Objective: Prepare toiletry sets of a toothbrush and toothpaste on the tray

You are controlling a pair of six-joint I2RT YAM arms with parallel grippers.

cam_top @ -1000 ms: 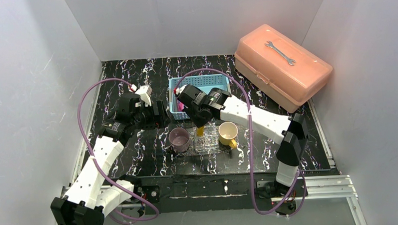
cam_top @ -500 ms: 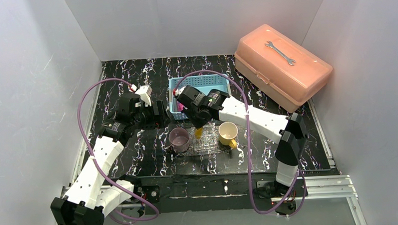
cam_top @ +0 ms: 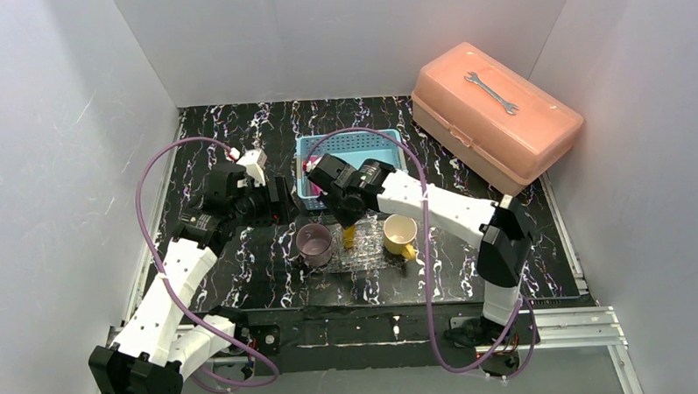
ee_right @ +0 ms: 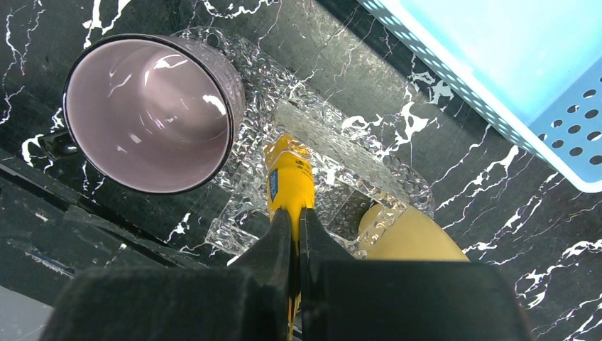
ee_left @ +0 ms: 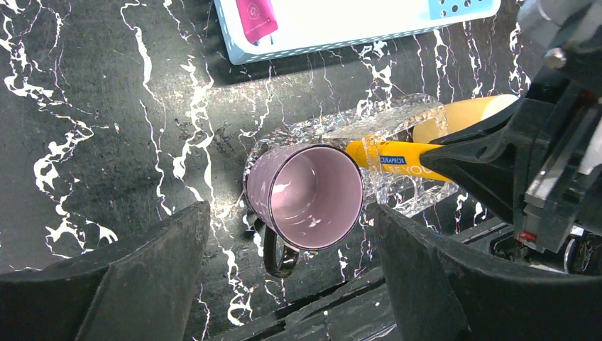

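My right gripper (cam_top: 351, 221) (ee_right: 296, 217) is shut on the tail end of the yellow tube (cam_top: 349, 235) (ee_right: 287, 177). It holds the tube cap-down over the clear glittery tray (cam_top: 358, 256) (ee_right: 334, 153), between the two cups. The tube also shows in the left wrist view (ee_left: 397, 158), over the tray (ee_left: 390, 117). The pink-magenta tube (ee_left: 257, 18) lies in the blue basket. My left gripper (cam_top: 280, 199) (ee_left: 289, 213) is open and empty, above the purple cup. I see no toothbrushes.
A purple cup (cam_top: 315, 243) (ee_left: 305, 195) (ee_right: 149, 114) stands at the tray's left end and a yellow cup (cam_top: 400, 233) (ee_right: 405, 238) at its right end. The light-blue mesh basket (cam_top: 353, 149) (ee_right: 511, 64) sits behind the tray. A salmon toolbox (cam_top: 496, 126) with a wrench (cam_top: 491, 92) on top stands at the back right.
My right gripper has moved slightly left and down with the yellow tube, closer to the tray. The left arm has not moved.
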